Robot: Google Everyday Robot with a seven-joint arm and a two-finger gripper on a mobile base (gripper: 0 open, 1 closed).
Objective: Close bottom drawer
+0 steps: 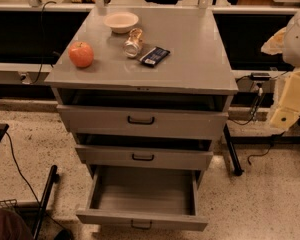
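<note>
The grey cabinet (140, 69) has three drawers, all standing open. The bottom drawer (141, 219) is pulled out the farthest, near the floor at the lower middle. Its inside (142, 189) shows empty, and its small black bar handle (141, 225) sits on the narrow front. The middle drawer (142, 157) and top drawer (140, 120) are each pulled out a little. My gripper (283, 117), with cream-coloured arm parts, is at the right edge of the view. It is high above the top drawer and well apart from the cabinet.
On the cabinet top lie an orange-red apple (81, 54), a pale bowl (121, 22), a tipped glass jar (133, 42) and a dark snack packet (154, 56). A black stand leg (232, 156) is right of the cabinet. A black pole (45, 199) and cable lie on the left floor.
</note>
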